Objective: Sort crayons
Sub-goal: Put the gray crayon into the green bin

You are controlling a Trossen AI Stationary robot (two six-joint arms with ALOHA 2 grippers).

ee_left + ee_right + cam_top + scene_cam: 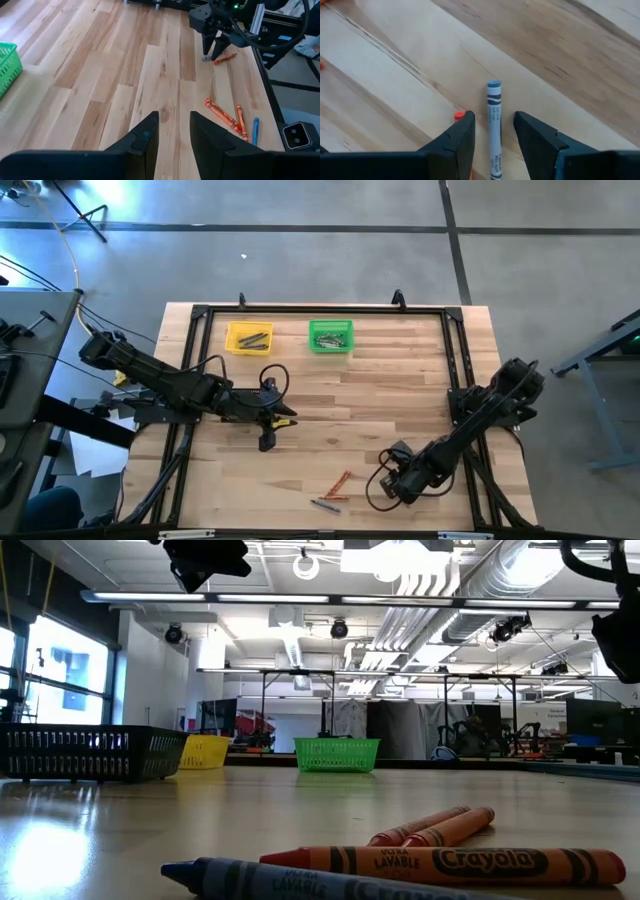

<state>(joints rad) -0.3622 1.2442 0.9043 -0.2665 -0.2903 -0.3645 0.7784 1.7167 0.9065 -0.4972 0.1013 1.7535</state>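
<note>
Low view: crayons (440,862) on wood table (300,800), workshop behind.

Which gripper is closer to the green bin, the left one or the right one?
The left. The left gripper hangs over mid-table, short of the green bin; the right gripper is near the front edge, over loose crayons.

Smooth pale wood table (400,390), paper-wrapped crayons (450,862), plastic mesh bins (337,754)

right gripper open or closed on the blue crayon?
Open. In the right wrist view the right gripper straddles the blue crayon, a gap showing on each side, and the crayon lies flat on the table.
</note>
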